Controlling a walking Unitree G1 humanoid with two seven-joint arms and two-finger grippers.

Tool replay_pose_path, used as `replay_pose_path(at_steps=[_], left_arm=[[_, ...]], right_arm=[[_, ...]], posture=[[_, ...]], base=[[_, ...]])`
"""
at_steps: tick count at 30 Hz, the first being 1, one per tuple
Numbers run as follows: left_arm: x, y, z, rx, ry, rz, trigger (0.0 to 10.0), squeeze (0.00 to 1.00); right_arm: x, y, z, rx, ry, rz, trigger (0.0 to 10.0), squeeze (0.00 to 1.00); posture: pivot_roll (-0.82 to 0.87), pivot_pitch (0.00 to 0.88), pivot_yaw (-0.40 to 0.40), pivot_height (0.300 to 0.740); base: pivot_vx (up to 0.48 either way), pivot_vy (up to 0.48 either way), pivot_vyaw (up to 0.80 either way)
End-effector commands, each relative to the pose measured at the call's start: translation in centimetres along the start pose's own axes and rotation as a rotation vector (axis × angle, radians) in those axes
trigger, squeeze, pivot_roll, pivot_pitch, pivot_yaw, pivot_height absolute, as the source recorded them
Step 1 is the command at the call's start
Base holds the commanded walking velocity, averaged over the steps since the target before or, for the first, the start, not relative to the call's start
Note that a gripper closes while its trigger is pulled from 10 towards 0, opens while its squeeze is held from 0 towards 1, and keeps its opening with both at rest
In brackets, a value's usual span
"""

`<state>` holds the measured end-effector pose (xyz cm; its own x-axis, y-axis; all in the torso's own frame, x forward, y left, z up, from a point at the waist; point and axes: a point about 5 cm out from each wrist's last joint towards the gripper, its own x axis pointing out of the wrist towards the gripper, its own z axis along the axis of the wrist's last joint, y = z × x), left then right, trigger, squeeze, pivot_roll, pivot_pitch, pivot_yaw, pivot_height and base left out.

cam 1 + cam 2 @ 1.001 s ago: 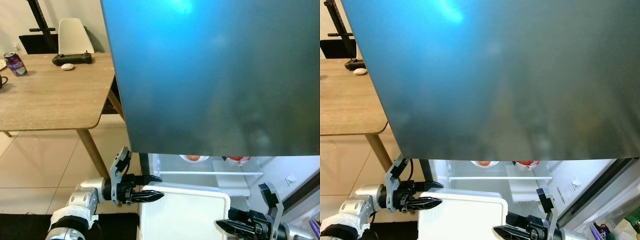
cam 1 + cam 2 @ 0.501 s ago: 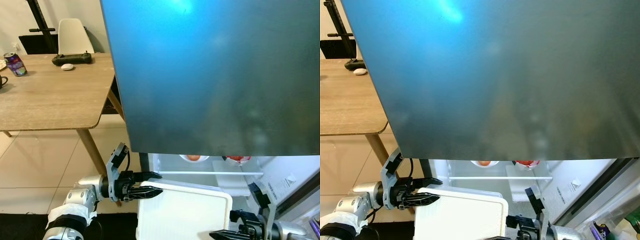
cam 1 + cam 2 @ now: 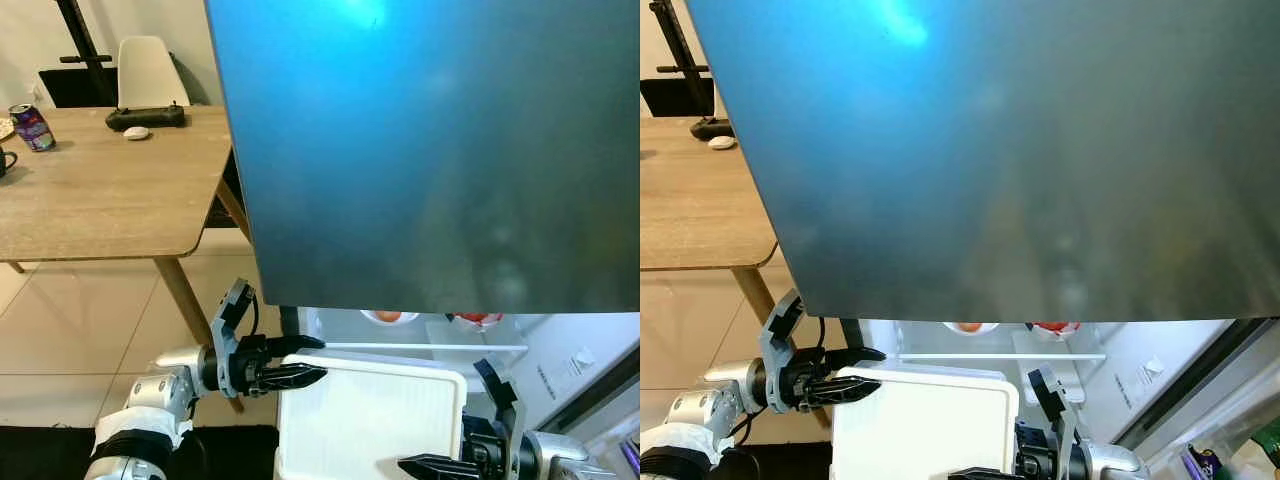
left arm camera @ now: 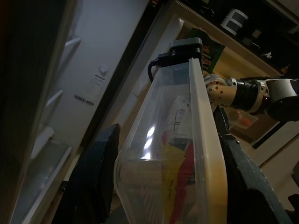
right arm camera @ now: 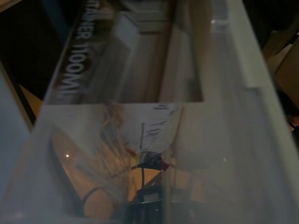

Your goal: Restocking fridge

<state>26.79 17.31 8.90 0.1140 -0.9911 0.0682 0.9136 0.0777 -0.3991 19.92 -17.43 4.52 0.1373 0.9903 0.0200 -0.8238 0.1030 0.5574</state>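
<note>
A clear plastic container with a white lid (image 3: 370,420) is held low in front of the open fridge. My left gripper (image 3: 305,360) is shut on its left end, one finger above the rim and one below. In the left wrist view the container wall (image 4: 173,154) sits between the two black fingers (image 4: 96,186), with red and yellow packets inside. My right gripper (image 3: 420,466) reaches over the lid's right edge. The right wrist view presses up against the container's clear side (image 5: 140,140).
A large blue-grey fridge door (image 3: 430,150) hangs over the scene. Below it a lit fridge shelf (image 3: 420,347) carries a bowl (image 3: 388,316) and a red item (image 3: 478,319). A wooden table (image 3: 100,200) with a can (image 3: 31,128) stands left.
My right gripper has slid left, further over the lid. The container has risen slightly. The left gripper has stayed at the left end.
</note>
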Motion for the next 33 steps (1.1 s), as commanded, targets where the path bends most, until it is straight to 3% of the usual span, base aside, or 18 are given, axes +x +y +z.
replay_pose_path(at_steps=[1,15,16,24,30,31,33], left_arm=[[-0.4,-0.2,0.2,0.004,-0.001,0.008,10.0,0.0],[-1.0,-0.3,-0.7,-0.062,0.008,0.019,10.0,0.0],[-1.0,-0.4,-0.9,-0.104,-0.005,0.006,10.0,1.0],[-1.1,-0.7,-1.2,-0.132,-0.001,-0.012,10.0,1.0],[-2.1,-0.9,-3.4,-0.168,0.084,0.039,10.0,1.0],[-2.5,-1.0,-4.3,-0.191,0.113,0.056,10.0,1.0],[-2.6,-1.1,-4.6,-0.198,0.122,0.062,10.0,1.0]], right_arm=[[0.0,0.1,0.5,-0.009,-0.024,0.015,0.0,0.0],[-0.8,0.1,1.3,-0.013,-0.057,0.003,0.0,0.0],[-0.9,0.1,1.2,-0.01,-0.054,0.003,0.0,0.0],[-1.5,-0.1,0.7,0.001,-0.037,-0.032,0.0,0.0],[-4.1,-1.2,-0.1,0.024,-0.032,-0.208,0.0,0.0],[-5.0,-1.8,-0.2,0.017,-0.036,-0.295,0.0,0.0],[-5.3,-1.9,-0.2,0.013,-0.037,-0.325,0.0,0.0]], posture=[[-0.05,0.0,0.004,0.74],[-0.05,0.0,0.001,0.74],[-0.05,0.0,0.002,0.74],[-0.05,0.0,0.003,0.74],[-0.05,0.0,0.003,0.74],[-0.05,0.0,0.003,0.74],[-0.05,0.0,0.004,0.74]], base=[[0.0,0.0,0.0],[0.0,0.0,0.0],[0.0,0.0,0.0],[0.0,0.0,0.0],[0.0,0.0,0.0],[0.0,0.0,0.0],[0.0,0.0,0.0]])
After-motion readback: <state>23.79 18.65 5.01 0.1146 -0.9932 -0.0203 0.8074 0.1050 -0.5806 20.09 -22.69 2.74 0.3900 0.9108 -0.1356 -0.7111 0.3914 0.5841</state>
